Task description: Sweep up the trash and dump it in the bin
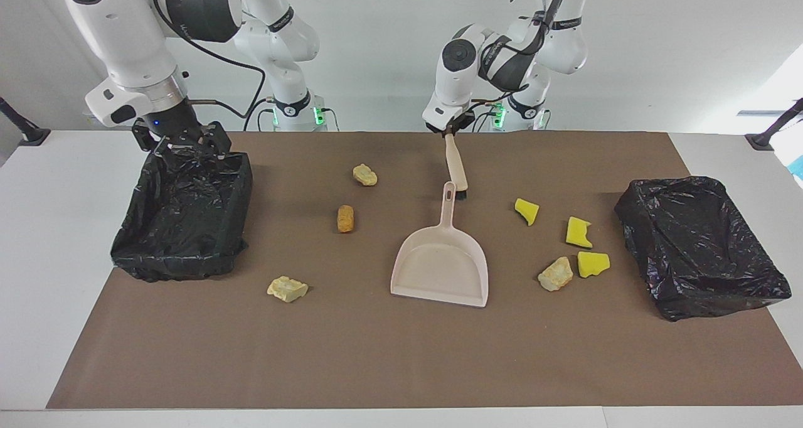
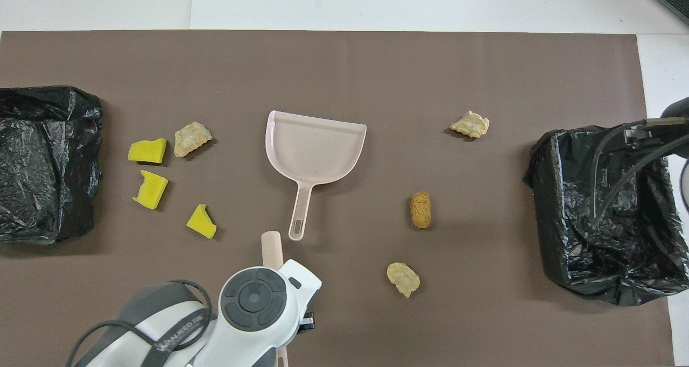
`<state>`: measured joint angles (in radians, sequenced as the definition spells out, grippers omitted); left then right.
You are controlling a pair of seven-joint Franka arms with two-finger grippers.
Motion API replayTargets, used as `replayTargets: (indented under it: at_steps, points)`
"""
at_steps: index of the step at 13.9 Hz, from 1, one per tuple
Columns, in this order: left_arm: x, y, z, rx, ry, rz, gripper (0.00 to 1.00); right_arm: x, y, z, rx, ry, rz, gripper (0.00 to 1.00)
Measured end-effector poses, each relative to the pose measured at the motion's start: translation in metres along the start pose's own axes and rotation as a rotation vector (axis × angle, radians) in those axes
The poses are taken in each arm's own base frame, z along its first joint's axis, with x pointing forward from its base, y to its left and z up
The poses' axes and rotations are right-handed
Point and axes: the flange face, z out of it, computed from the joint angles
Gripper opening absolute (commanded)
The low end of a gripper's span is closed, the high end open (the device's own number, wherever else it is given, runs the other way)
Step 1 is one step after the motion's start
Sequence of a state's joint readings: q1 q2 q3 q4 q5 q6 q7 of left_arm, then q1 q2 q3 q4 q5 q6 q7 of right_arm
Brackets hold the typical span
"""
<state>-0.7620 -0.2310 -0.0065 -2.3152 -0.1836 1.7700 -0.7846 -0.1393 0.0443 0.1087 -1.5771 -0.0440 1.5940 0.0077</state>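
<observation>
The dustpan [image 1: 441, 265] lies flat in the middle of the brown surface [image 1: 401, 353], and I place the other things from it. Its handle points toward the robots and its open mouth away from them. The left gripper [image 1: 449, 128] hangs over the spot just nearer to the robots than the handle end, and its fingers are closed on the pale handle of a brush [image 1: 456, 164]. The brush is held closer to level than upright, with its dark bristles at the surface, close to the end of the dustpan handle.

The trash is in two groups. Toward the left arm's end from the dustpan lie three yellow sponge pieces [image 1: 578, 232] and one pale bread lump [image 1: 556, 273], all near each other, and past them stands a bin lined with a black bag [image 1: 702, 246]. Toward the right arm's end lie three bread lumps [image 1: 345, 218], more spread out, and then the second lined bin [image 1: 182, 221].

The right gripper [image 1: 180, 140] is at the rim of that second bin (its fingers are wide open).

In my judgement the sponge group comes first, since it is nearer to the left arm. The brush must go sideways past it and then push back toward the dustpan, whose mouth faces away from the robots and not toward the sponges.
</observation>
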Motion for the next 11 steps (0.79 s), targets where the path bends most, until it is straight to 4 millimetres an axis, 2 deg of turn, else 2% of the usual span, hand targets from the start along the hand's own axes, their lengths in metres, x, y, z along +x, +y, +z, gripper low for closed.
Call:
replayTargets:
  at_steps: [3, 5, 6, 9, 11]
  points:
    - [0.018, -0.073, -0.049, 0.015, -0.073, 0.01, 0.0, -0.005, -0.017, 0.009, 0.084, -0.001, 0.002, 1.0]
    - [0.044, -0.124, -0.072, 0.017, -0.059, -0.001, 0.0, 0.001, -0.053, 0.03, 0.1, 0.021, 0.004, 1.0]
    - [0.058, -0.147, -0.079, 0.018, -0.043, 0.001, 0.0, 0.003, -0.082, 0.042, 0.103, 0.03, 0.015, 1.0]
    - [0.105, -0.222, -0.09, 0.019, -0.004, 0.045, 0.0, 0.005, -0.189, 0.072, 0.126, 0.063, 0.081, 1.0]
    - [0.141, -0.276, -0.099, 0.0, 0.027, 0.073, 0.0, -0.005, -0.259, 0.086, 0.154, 0.086, 0.138, 1.0]
